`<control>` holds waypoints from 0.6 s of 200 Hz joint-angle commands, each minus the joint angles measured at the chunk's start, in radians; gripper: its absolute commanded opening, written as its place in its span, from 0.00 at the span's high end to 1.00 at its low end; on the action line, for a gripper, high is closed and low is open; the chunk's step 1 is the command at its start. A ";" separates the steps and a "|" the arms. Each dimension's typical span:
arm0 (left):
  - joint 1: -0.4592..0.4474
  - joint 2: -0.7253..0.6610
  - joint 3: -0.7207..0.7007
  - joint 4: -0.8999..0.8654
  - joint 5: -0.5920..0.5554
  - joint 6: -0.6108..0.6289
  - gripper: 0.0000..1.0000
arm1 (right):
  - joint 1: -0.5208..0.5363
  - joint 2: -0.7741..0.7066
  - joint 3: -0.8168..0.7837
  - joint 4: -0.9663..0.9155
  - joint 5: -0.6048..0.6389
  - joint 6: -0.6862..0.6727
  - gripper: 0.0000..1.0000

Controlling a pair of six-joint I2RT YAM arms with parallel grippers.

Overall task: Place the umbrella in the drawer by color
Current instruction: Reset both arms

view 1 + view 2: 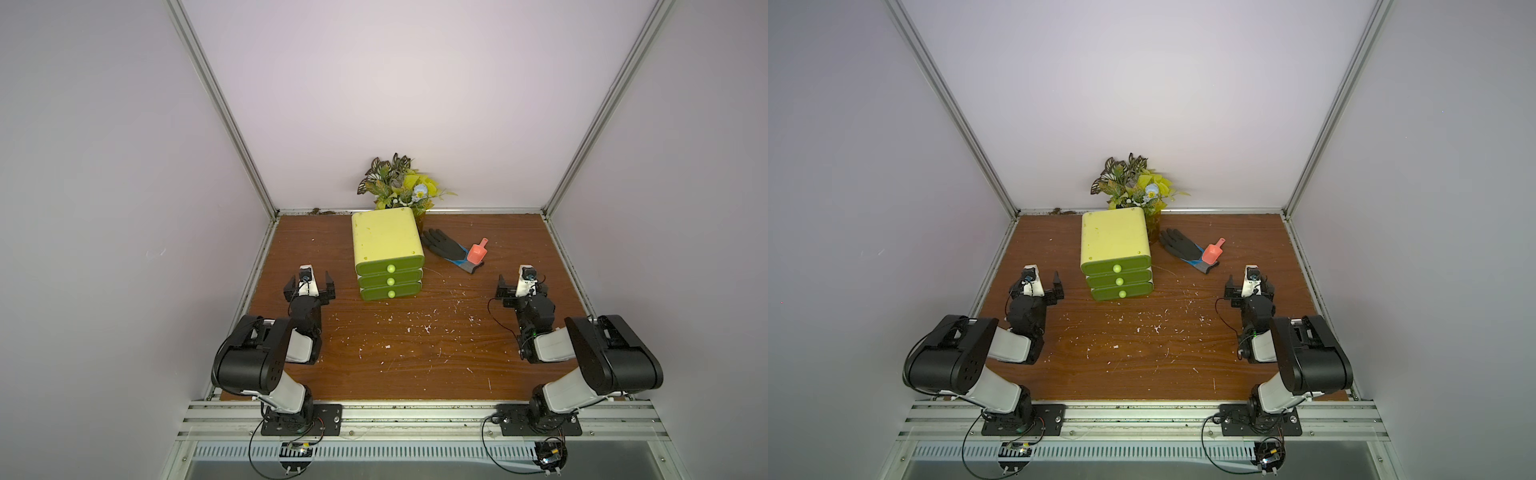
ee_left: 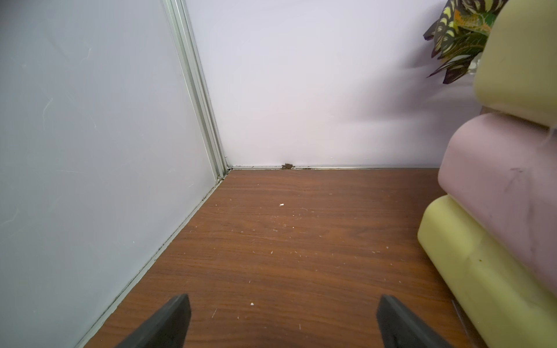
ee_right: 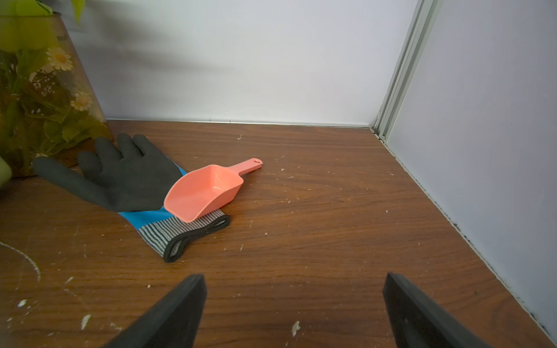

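Past the front rail, the left end effector and right end effector both gape wide, holding nothing. No umbrella shows in any view. The drawer unit has all three drawers shut. Likely trouble: seizing the glove or scoop instead, or dragging the unit across the counter by a knob.

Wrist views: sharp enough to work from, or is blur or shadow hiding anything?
Right wrist view: coral scoop and work glove are crisp, the flower vase at the edge soft. Left wrist view: the drawer unit close by is blurred; the leaves cast a faint shadow on the back wall, no glare.
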 commanded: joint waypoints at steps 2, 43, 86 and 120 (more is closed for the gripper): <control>0.011 -0.004 -0.006 -0.013 0.015 -0.011 0.00 | 0.006 -0.007 0.001 0.029 -0.007 0.004 0.00; 0.011 -0.003 -0.006 -0.012 0.016 -0.012 0.00 | 0.006 -0.007 0.001 0.030 -0.006 0.005 0.01; 0.011 -0.003 -0.006 -0.011 0.014 -0.011 0.00 | 0.006 -0.005 0.001 0.029 -0.007 0.005 0.00; 0.011 -0.003 -0.006 -0.011 0.014 -0.012 0.00 | 0.004 -0.006 0.004 0.026 -0.012 0.006 0.01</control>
